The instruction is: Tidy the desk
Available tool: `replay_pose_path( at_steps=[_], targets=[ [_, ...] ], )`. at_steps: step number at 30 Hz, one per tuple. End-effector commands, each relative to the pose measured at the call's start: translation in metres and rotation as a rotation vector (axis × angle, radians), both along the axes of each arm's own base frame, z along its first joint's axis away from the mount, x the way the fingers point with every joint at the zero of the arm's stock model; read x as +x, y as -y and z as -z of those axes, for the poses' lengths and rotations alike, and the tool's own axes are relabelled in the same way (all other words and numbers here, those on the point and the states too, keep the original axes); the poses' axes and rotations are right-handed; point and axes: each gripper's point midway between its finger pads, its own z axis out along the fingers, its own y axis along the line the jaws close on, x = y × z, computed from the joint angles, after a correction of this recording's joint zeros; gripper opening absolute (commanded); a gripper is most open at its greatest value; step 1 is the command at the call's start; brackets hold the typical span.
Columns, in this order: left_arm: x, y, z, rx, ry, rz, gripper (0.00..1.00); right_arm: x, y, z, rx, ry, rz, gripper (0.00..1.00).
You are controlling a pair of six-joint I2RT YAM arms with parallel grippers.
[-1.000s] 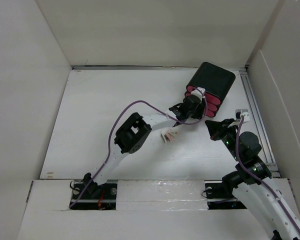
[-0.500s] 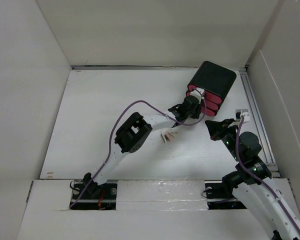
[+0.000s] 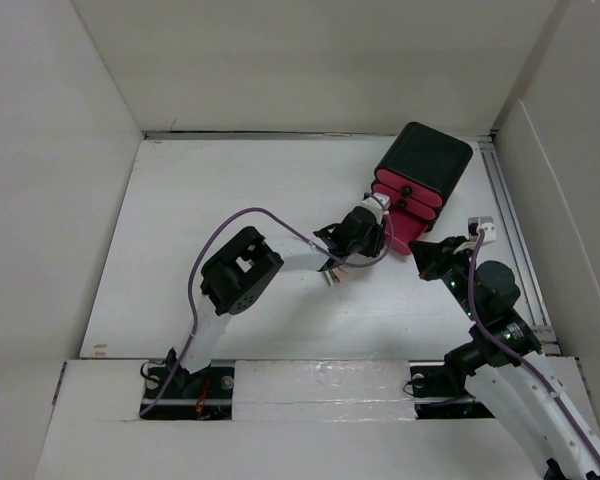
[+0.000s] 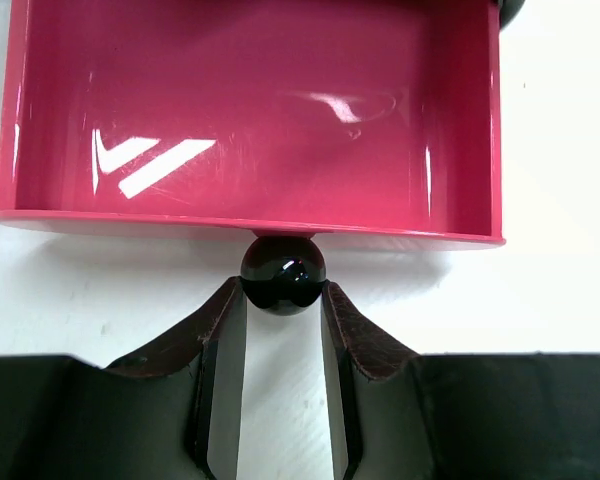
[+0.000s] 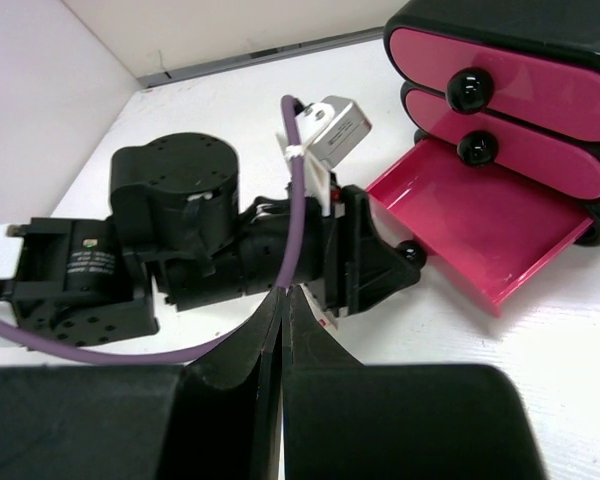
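The desk (image 3: 200, 220) is a flat white tabletop between white walls. A black box (image 3: 427, 160) with three pink drawers stands at its back right. Its bottom drawer (image 3: 401, 233) is pulled out and looks empty in the left wrist view (image 4: 250, 120). My left gripper (image 3: 368, 226) is shut on that drawer's black knob (image 4: 283, 273), with a finger on each side. The open drawer (image 5: 480, 225) and the knob (image 5: 412, 252) also show in the right wrist view. My right gripper (image 3: 428, 256) is shut and empty, just right of the drawer, high over the desk.
A small white and pink item (image 3: 332, 270) lies on the desk under my left wrist. The two upper drawers (image 5: 510, 70) are closed. A metal rail (image 3: 510, 230) runs along the desk's right edge. White walls enclose the back and sides.
My left gripper has drawn back toward the near left with the knob in it, and the bottom drawer has slid out of the box. The right arm has barely moved.
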Motion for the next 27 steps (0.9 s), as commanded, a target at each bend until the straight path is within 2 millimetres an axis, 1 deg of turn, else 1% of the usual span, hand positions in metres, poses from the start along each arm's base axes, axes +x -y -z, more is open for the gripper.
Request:
replay_pose_path(
  at_steps=[1, 2, 3, 5, 6, 8, 9, 12, 15, 18, 19, 21, 22, 23, 25, 26, 27],
  targets=[
    [-0.001, -0.006, -0.045, -0.070, 0.053, -0.023, 0.01, 0.000, -0.004, -0.017, 0.027, 0.060, -0.016, 0.00],
    [-0.001, -0.010, -0.048, -0.073, 0.060, -0.032, 0.01, 0.000, -0.004, -0.017, 0.027, 0.060, -0.016, 0.00],
    [-0.008, -0.011, -0.042, -0.060, 0.052, -0.025, 0.01, 0.000, -0.004, -0.018, 0.026, 0.062, -0.016, 0.00],
    [-0.010, -0.015, -0.044, -0.058, 0.051, -0.029, 0.01, 0.001, -0.004, -0.018, 0.026, 0.062, -0.016, 0.00],
    [-0.017, -0.017, -0.038, -0.042, 0.045, -0.027, 0.00, 0.001, -0.005, -0.018, 0.028, 0.061, -0.017, 0.00],
    [-0.016, -0.021, -0.036, -0.030, 0.048, -0.041, 0.00, 0.001, -0.005, -0.017, 0.025, 0.057, -0.019, 0.00],
    [-0.021, -0.021, -0.034, -0.020, 0.047, -0.037, 0.00, 0.001, -0.005, -0.016, 0.022, 0.055, -0.020, 0.00],
    [-0.023, -0.026, -0.033, -0.015, 0.044, -0.047, 0.00, 0.002, -0.006, -0.015, 0.024, 0.053, -0.020, 0.00],
    [-0.022, -0.030, -0.032, -0.006, 0.044, -0.061, 0.01, 0.003, -0.006, -0.015, 0.024, 0.051, -0.020, 0.00],
    [-0.023, -0.031, -0.031, -0.004, 0.042, -0.063, 0.25, 0.003, -0.006, -0.015, 0.024, 0.053, -0.019, 0.00],
    [-0.023, -0.031, -0.031, -0.004, 0.042, -0.063, 0.38, 0.003, -0.006, -0.017, 0.025, 0.055, -0.020, 0.00],
    [-0.022, -0.033, -0.033, -0.001, 0.043, -0.076, 0.48, 0.002, -0.006, -0.015, 0.026, 0.053, -0.020, 0.00],
    [-0.022, -0.035, -0.033, 0.003, 0.045, -0.079, 0.56, 0.002, -0.005, -0.015, 0.026, 0.053, -0.019, 0.00],
    [-0.021, -0.036, -0.037, -0.001, 0.052, -0.088, 0.59, 0.002, -0.006, -0.015, 0.026, 0.053, -0.020, 0.00],
    [-0.022, -0.040, -0.039, 0.002, 0.055, -0.094, 0.63, 0.001, -0.005, -0.015, 0.028, 0.054, -0.020, 0.00],
    [-0.021, -0.042, -0.048, -0.010, 0.069, -0.105, 0.63, -0.003, -0.009, -0.017, 0.035, 0.060, -0.049, 0.00],
    [-0.022, -0.045, -0.049, -0.007, 0.072, -0.112, 0.63, -0.003, -0.010, -0.017, 0.037, 0.060, -0.051, 0.00]
  ],
)
